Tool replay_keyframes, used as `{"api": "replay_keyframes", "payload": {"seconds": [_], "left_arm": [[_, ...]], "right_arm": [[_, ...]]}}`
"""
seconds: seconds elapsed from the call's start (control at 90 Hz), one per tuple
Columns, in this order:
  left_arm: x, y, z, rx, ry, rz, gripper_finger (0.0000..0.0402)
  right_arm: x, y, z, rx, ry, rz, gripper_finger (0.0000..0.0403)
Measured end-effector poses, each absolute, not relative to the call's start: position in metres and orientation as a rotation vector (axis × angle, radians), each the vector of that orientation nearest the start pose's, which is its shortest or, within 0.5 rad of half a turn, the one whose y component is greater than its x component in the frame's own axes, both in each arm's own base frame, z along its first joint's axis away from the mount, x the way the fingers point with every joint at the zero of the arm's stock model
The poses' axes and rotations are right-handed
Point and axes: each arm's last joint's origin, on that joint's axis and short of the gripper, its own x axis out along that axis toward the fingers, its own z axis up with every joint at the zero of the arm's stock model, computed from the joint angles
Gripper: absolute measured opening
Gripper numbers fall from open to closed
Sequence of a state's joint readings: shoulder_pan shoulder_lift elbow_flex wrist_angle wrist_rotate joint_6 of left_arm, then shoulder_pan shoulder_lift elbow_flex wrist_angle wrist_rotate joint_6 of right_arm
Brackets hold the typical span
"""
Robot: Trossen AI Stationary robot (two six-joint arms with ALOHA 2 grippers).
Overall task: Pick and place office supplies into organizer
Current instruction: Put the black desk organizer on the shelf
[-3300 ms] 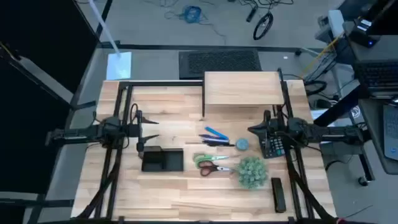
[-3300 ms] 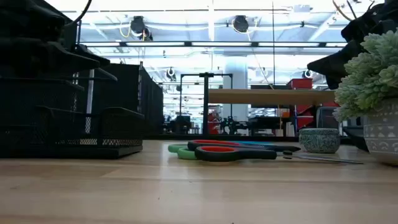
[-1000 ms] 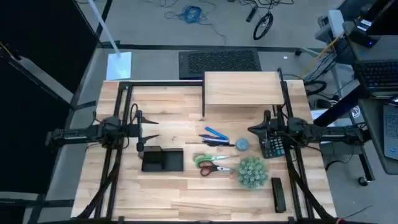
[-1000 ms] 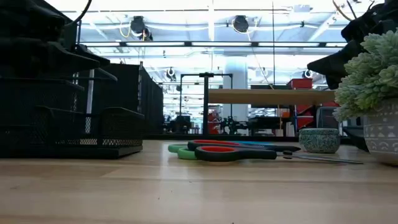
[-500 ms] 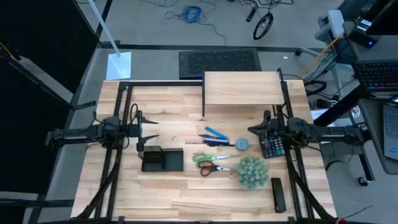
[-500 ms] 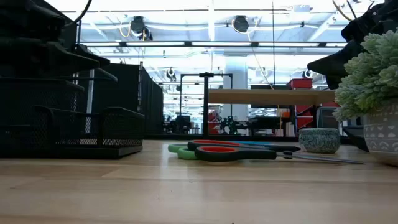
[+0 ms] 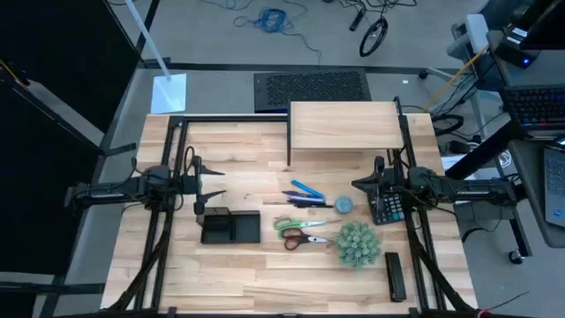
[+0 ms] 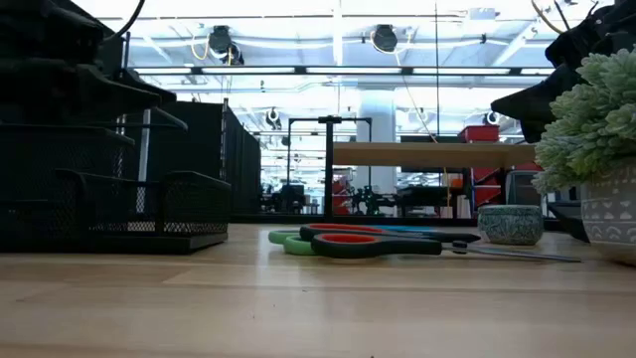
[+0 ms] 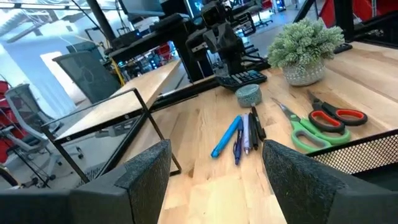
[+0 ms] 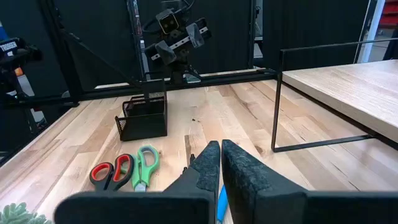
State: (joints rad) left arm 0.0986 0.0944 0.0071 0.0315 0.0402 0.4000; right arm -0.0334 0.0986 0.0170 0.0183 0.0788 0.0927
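Note:
The black mesh organizer (image 7: 229,227) stands left of centre on the wooden table. Several slim blue and dark pens (image 7: 305,194) lie in the middle, with a round blue-grey disc (image 7: 343,205) to their right. The red-and-green-handled scissors (image 7: 300,231) lie flat nearer the front edge. My left gripper (image 7: 207,190) hovers open just beyond the organizer's far left corner; its wrist view shows the pens (image 9: 239,134), the disc (image 9: 249,95) and the scissors (image 9: 323,121) ahead. My right gripper (image 7: 358,184) is shut, above the table right of the disc, and touches nothing.
A fuzzy green plant ball (image 7: 357,244) stands right of the scissors. A black calculator (image 7: 387,205) lies under the right arm. A wooden shelf riser (image 7: 344,126) stands at the far side. A slim black object (image 7: 395,276) lies near the front right.

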Motion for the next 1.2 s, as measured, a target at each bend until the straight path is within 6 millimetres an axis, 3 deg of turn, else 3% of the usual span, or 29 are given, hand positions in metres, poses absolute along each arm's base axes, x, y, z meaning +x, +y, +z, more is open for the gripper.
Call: {"api": "replay_keyframes", "payload": {"seconds": [0.811, 1.2], "left_arm": [[0.1026, 0.0084, 0.1613, 0.387, 0.065, 0.027, 0.0242], [0.1025, 0.0109, 0.1620, -0.049, 0.047, 0.124, 0.0242]], "right_arm": [[0.1026, -0.0057, 0.1632, 0.091, 0.058, -0.115, 0.0002], [0.1026, -0.0057, 0.1632, 0.091, 0.058, -0.115, 0.0002]]}}
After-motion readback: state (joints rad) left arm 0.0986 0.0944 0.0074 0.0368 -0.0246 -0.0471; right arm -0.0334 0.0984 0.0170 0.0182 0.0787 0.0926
